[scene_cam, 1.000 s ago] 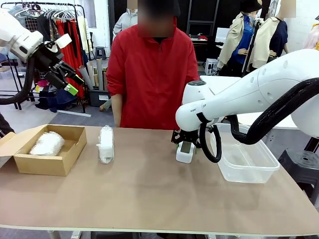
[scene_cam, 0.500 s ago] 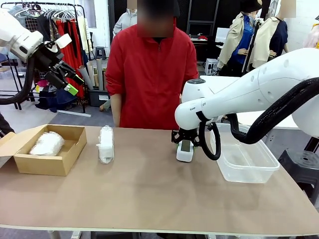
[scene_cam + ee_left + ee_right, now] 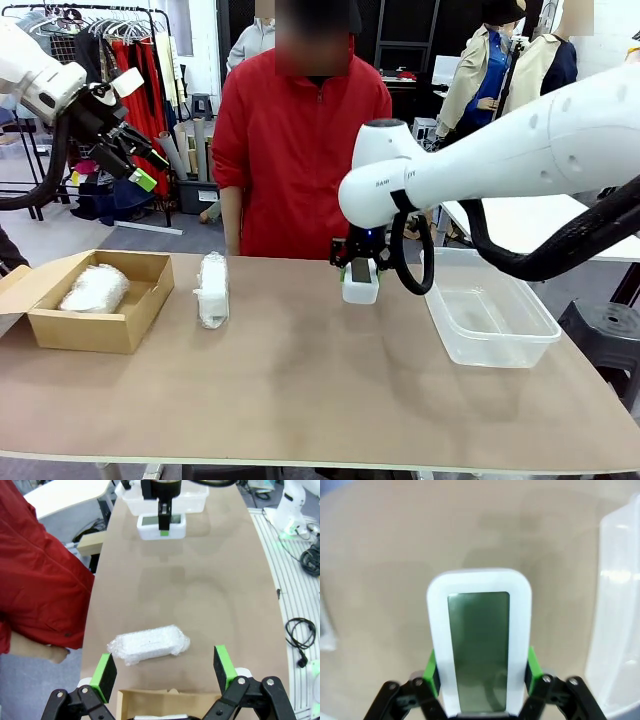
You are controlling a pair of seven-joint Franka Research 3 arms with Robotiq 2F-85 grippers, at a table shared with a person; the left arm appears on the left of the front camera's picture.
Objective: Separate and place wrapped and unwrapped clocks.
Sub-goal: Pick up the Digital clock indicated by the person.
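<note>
Right claw [image 3: 360, 282] pinches the bare digital clock [image 3: 479, 635] by its long edges; seemingly light, rigid, slippery. Left claw [image 3: 165, 672] spread, ten o'clock.

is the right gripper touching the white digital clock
Touching. Right wrist view: green pads of the right gripper press both sides of the small white rounded digital clock.

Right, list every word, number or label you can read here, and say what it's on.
Small dark print on the right arm, on its white link: too small to read.
Screen of the digital clock: blank, no digits.
No print visible on the loose bubble-wrapped bundle, the second bundle in the cardboard box, or the clear plastic tub.
Nothing legible anywhere.
</note>
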